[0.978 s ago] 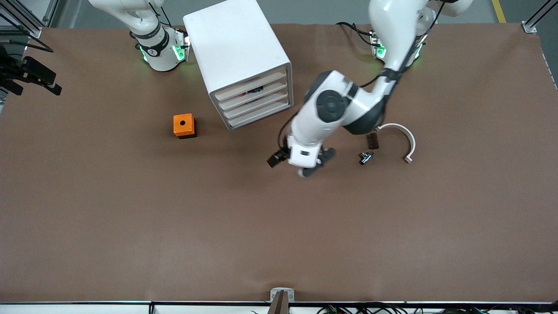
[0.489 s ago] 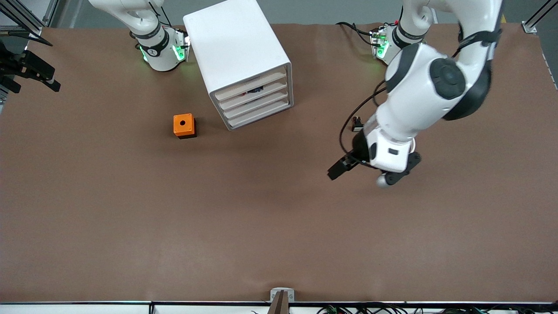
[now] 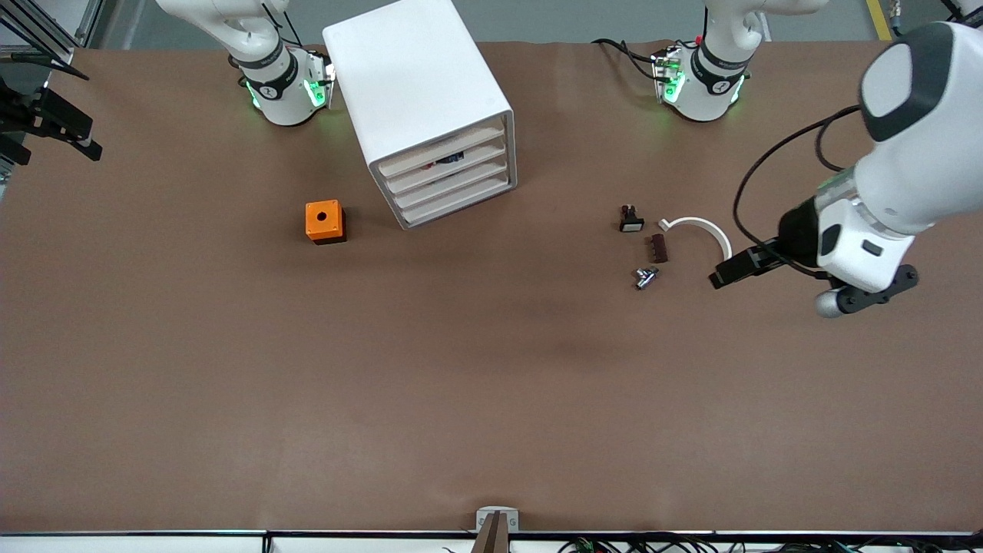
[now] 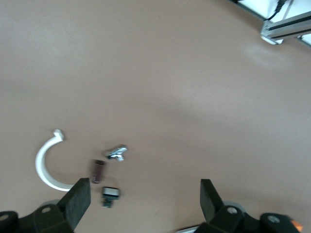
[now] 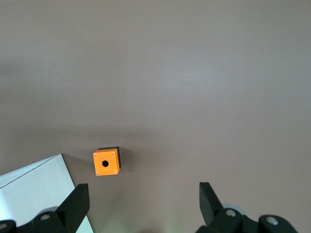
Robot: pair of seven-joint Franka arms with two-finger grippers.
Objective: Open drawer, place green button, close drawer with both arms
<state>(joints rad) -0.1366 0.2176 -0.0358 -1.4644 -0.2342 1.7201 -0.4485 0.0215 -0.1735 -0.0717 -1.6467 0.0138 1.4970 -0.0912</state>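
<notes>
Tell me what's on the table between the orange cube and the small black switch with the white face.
In the front view, the white cabinet's lower front corner juts partway between the orange cube and the switch; the rest of that stretch is bare brown table.

Glossy white arm shells (image 3: 895, 184), black joint rings; loose black cable (image 3: 756, 192) along forearm. Bases (image 3: 280, 92) lit green (both). Matte black jaws.
</notes>
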